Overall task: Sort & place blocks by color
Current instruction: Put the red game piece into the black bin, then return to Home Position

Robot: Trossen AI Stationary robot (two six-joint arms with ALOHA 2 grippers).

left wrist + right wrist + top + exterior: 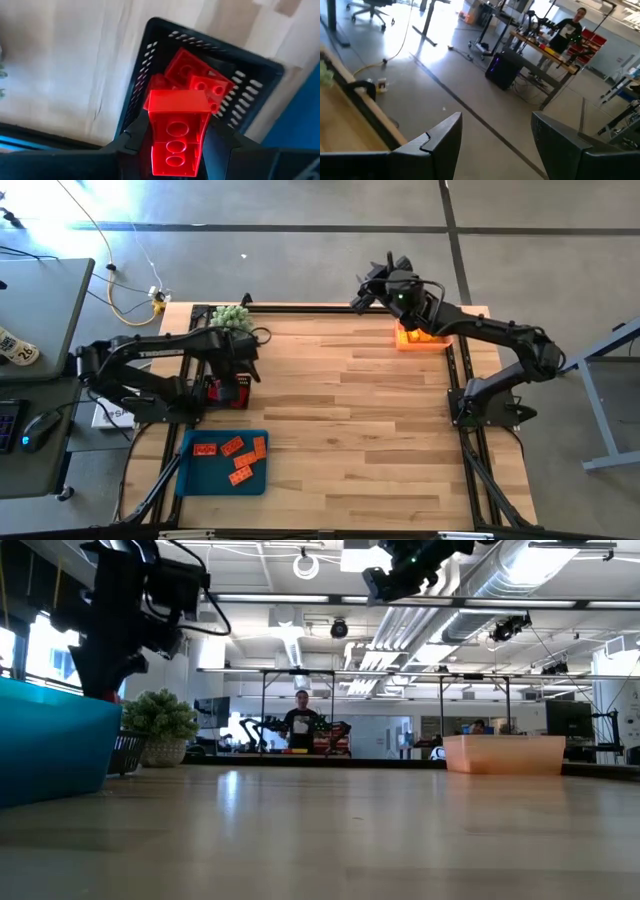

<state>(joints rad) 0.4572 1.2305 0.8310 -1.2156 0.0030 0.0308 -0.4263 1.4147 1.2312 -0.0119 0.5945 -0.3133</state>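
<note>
Over the black slotted plastic basket (150, 65) at the table's nine o'clock side, the left gripper (172, 145) has its jaws narrowed on a red studded plastic brick (176, 132). More red bricks (200, 80) lie in the basket below. The right gripper (495, 145), at one o'clock, hangs wide-jawed and empty near the orange tray (420, 338).

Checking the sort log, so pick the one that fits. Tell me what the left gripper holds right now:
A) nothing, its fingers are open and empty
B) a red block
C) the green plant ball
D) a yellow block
B: in the left wrist view the left gripper is shut on a red block, held above the black basket that has more red blocks in it.
</note>
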